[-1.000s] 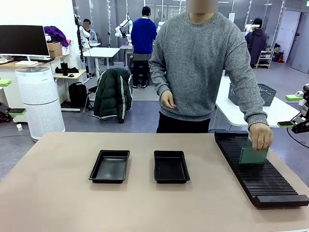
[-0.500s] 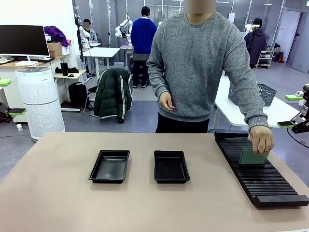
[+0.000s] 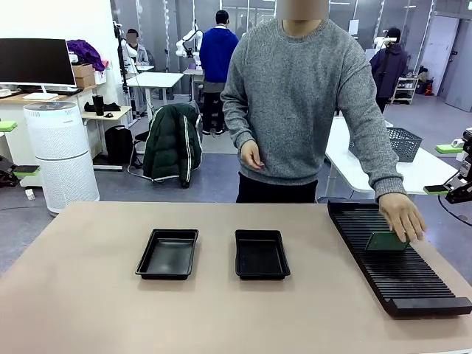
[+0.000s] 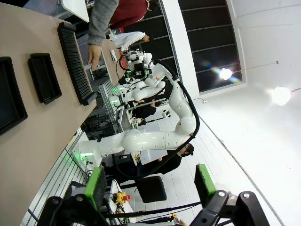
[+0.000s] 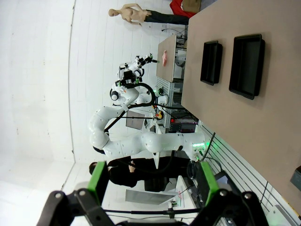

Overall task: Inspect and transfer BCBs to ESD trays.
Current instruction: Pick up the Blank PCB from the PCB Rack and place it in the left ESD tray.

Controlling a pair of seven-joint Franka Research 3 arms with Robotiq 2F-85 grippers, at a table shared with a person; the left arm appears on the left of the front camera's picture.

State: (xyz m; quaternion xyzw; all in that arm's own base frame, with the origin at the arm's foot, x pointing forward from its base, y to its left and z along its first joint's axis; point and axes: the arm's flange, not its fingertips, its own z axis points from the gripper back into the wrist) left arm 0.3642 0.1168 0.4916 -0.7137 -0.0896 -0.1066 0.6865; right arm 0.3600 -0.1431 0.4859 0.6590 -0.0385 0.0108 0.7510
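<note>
- The left gripper (image 4: 149, 186) had its jaws spread wide with nothing between the green pads. It pointed off past the table's edge into the room, not down at the work.
- The right gripper (image 5: 151, 183) was the same: jaws apart, empty, and aimed along the side of the table (image 5: 244, 122).
- The green board (image 3: 386, 241) sat low on the black slotted rack (image 3: 398, 276) at the robot's right end of the table. The person's hand (image 3: 402, 216) was laid over its far edge. I couldn't tell whether it lay flat or was propped in a slot.
- Its long edge ran across the rack, along the ribs, roughly side to side as seen from the robot's side.
- The left tray (image 3: 168, 253) and the right tray (image 3: 262, 254) stood side by side mid-table. Both were empty and well apart from the rack, off to the board's left.
- The person's hand was plainly the nearest thing to the board. Of the two arms, I'd say the right was the closer. Any move to a tray would carry the board leftward, and the right tray would be reached first.
</note>
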